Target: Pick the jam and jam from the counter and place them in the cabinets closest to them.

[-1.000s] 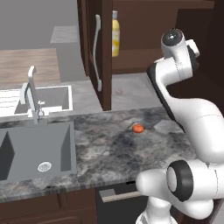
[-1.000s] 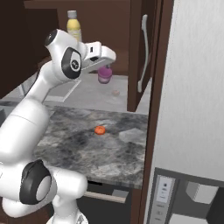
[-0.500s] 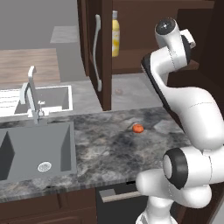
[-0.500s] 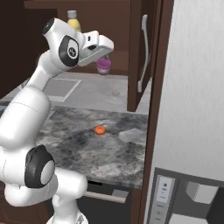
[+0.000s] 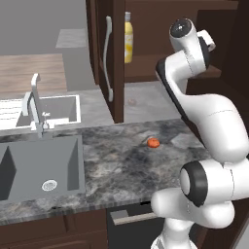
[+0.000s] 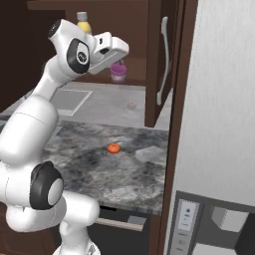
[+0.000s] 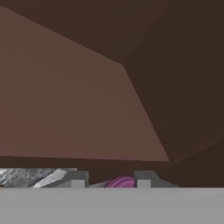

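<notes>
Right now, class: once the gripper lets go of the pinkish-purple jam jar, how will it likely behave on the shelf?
The jam jar looks squat, so it should stand rather than tip. Tipped over, its round side could roll. Small between the gripper fingers, it is probably light.

pinkish-purple jam (image 6: 118, 72) upright — inside open cabinet (image 6: 154, 60).

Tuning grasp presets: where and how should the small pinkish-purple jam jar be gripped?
Grip the small pinkish-purple jam jar across its round side wall, coming from above. It is squat and upright, so opposite sides suit two fingers. The gripper holds it that way now, at the dark brown cabinet shelf.
</notes>
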